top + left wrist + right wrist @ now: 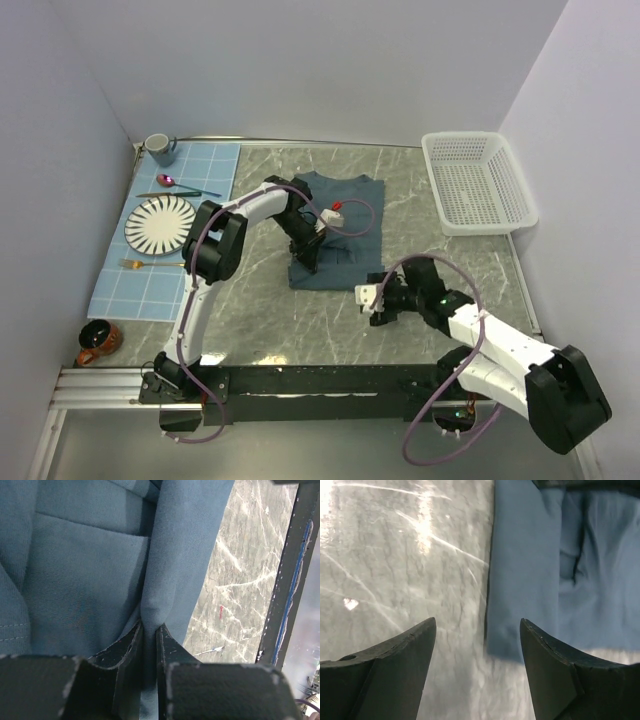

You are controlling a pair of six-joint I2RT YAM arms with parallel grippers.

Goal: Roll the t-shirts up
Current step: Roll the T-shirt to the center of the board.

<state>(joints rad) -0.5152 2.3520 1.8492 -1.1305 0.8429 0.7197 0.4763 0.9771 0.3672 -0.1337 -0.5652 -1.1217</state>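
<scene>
Slate-blue t-shirt [345, 268] folded narrow, no roll showing yet.
Marble worktop [260, 310] carries it mid-field, flat, as a long panel; folding looks done, the whole roll judged left to do. Left fingers [127, 645] clamped on a pinch of cloth at its near end; right fingers [405, 650] stand apart over bare worktop just beside its corner.

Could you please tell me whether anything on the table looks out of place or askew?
Nothing looks spilled or damaged. The t-shirt lies folded, not yet rolled, with a fold pinched in the left gripper. Only the brown mug sits apart, off the placemat.
</scene>
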